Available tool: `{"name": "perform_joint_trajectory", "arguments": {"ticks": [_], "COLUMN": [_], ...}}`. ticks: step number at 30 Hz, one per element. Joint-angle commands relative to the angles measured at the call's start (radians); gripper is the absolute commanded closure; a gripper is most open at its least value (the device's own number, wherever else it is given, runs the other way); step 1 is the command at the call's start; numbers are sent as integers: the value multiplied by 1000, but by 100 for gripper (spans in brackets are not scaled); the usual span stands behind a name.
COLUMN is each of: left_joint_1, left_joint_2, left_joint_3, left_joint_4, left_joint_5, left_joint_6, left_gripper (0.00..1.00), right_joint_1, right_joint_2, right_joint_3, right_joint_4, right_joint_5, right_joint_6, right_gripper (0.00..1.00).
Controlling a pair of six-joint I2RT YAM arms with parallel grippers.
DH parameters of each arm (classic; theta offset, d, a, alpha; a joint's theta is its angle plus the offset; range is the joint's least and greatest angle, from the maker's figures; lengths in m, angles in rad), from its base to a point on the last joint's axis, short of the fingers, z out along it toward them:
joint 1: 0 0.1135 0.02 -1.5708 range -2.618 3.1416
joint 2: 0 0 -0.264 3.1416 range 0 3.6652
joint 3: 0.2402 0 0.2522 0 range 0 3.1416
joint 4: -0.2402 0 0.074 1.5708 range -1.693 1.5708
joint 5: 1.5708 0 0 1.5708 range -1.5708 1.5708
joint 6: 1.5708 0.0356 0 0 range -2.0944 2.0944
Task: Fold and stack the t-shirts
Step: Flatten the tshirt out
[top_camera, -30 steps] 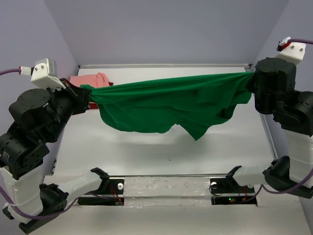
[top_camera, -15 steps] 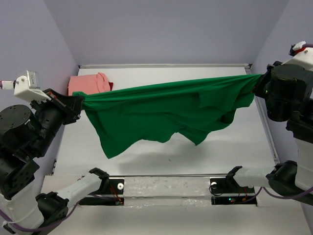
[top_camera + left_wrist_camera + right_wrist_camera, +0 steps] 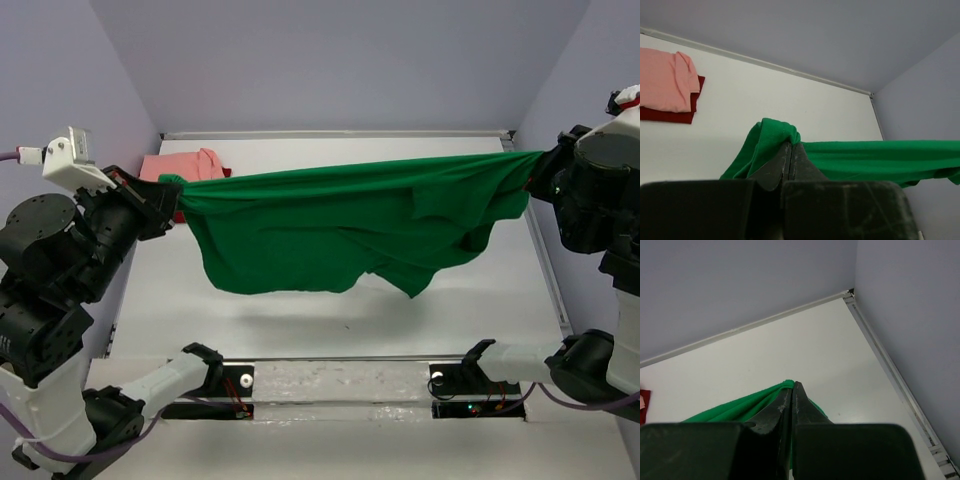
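Note:
The bright green t-shirt (image 3: 340, 215) hangs in the air, stretched between both grippers above the white table. My left gripper (image 3: 170, 192) is shut on its left end, seen in the left wrist view (image 3: 790, 145) with green cloth (image 3: 767, 140) bunched over the tips. My right gripper (image 3: 535, 165) is shut on its right end, also seen in the right wrist view (image 3: 792, 386). The salmon pink t-shirt (image 3: 180, 165) lies folded at the back left on top of the dark red t-shirt (image 3: 670, 116), of which only an edge shows.
The white table (image 3: 340, 310) is boxed in by lilac walls at the back and sides. A metal rail (image 3: 545, 270) runs along its right edge. The arm bases and a mounting bar (image 3: 340, 385) lie at the near edge.
The left arm has shifted only slightly, still holding the shirt's left end. The hanging lower hem has swung and now sags more evenly. The right gripper has moved slightly further right.

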Motion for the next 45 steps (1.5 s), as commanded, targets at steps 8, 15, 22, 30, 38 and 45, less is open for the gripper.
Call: {"name": "perform_joint_trajectory", "arguments": {"ticks": [8, 15, 22, 30, 38, 45], "left_joint_1": [23, 73, 107, 109, 112, 112], "left_joint_2": [-78, -156, -93, -92, -70, -76], "left_joint_3": [31, 42, -61, -53, -112, -138], "left_joint_4": [104, 18, 107, 72, 72, 76], "left_joint_5": [94, 60, 61, 54, 34, 37], "left_joint_6": [-10, 18, 39, 56, 58, 61], "left_gripper": [100, 100, 100, 100, 100, 100], "right_joint_1": [-17, -17, -17, -17, -17, -17], "right_joint_2": [-75, -192, -103, -109, -77, -69], "right_joint_3": [90, -10, -79, -160, -153, -135], "right_joint_4": [-107, -129, -28, 12, -9, -78], "right_joint_5": [-36, -86, -139, -169, -119, -106], "right_joint_6": [-39, -22, -59, -67, -70, -41], "right_gripper": [100, 100, 100, 100, 100, 100]}}
